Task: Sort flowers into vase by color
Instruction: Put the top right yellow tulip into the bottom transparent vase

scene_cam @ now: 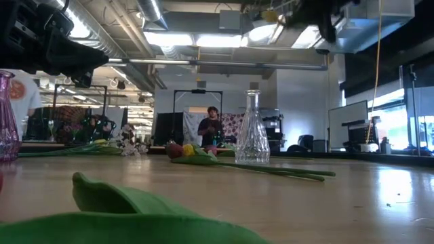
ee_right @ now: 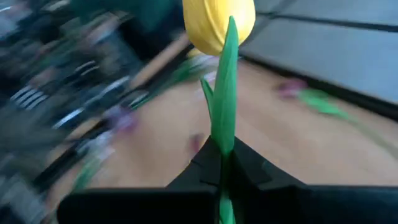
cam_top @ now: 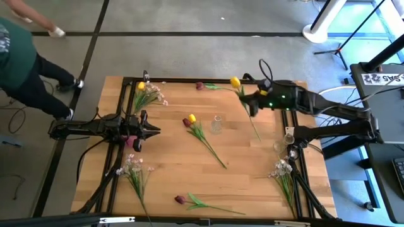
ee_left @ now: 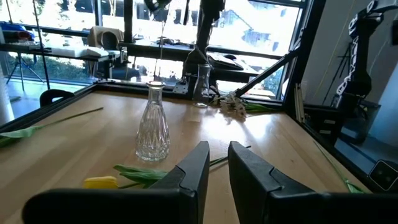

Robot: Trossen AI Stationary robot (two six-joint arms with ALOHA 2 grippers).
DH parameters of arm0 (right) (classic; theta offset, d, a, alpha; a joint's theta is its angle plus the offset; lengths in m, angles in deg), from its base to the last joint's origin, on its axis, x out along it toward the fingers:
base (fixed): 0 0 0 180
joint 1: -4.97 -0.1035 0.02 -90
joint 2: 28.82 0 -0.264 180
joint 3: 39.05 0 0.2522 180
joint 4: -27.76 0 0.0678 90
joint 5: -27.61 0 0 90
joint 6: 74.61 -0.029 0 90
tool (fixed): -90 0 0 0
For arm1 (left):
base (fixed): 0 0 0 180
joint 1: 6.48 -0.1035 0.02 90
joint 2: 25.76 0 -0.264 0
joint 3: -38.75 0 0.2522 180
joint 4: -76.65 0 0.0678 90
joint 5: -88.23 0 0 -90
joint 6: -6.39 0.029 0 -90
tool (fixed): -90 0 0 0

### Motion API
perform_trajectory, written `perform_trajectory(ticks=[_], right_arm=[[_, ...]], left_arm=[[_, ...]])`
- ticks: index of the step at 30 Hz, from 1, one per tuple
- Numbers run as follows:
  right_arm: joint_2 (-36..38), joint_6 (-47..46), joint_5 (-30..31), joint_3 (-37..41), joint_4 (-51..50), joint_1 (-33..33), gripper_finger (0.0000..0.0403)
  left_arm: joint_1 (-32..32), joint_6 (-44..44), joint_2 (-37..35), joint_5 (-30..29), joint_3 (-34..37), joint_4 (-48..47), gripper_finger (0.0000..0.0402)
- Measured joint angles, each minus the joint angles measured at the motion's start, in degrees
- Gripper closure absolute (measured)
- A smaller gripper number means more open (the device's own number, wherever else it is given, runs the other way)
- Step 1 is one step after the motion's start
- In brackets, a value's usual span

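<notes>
My right gripper (cam_top: 251,103) is over the table's far right part, shut on a yellow tulip (cam_top: 235,82) whose stem (cam_top: 254,126) trails toward the near side. My left gripper (cam_top: 150,130) waits at the table's left, its fingers (ee_left: 198,168) a narrow gap apart with nothing between them. A clear glass vase (cam_top: 216,125) stands mid-table, a pink one (cam_top: 130,141) by the left arm. A yellow and a maroon tulip (cam_top: 189,120) lie beside the clear vase. Further flowers lie at the far left (cam_top: 147,94), near left (cam_top: 134,169), near edge (cam_top: 182,200) and right (cam_top: 283,169). My right gripper pinches the yellow tulip's green stem (ee_right: 222,146) between its two fingers, some way below the head (ee_right: 217,25). The fingers come from the table's right and lie across the stem. The head stands beyond the fingers, and the stem's long end passes back under them.
One more clear vase stands at the table's right edge by the right arm's base. A maroon tulip (cam_top: 199,86) lies at the far edge. A person in a green top (cam_top: 19,57) stands beyond the table's far left corner.
</notes>
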Motion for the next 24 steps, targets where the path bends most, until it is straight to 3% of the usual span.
perform_trajectory(ticks=[9, 19, 24], right_arm=[[7.62, 12.72, -5.74, -1.73, 3.19, -7.81, 0.0396], [20.65, 23.58, -22.26, 0.04, 2.0, -16.03, 0.04], [29.11, 22.78, -26.19, 4.75, -0.49, -16.72, 0.04]], left_arm=[[0.01, 0.0, 0.01, 0.0, 0.0, 0.0, 0.0344], [-0.01, -0.01, -0.01, 0.0, 0.0, 0.0, 0.0344], [-0.01, -0.01, 0.0, 0.0, 0.0, 0.0, 0.0344]])
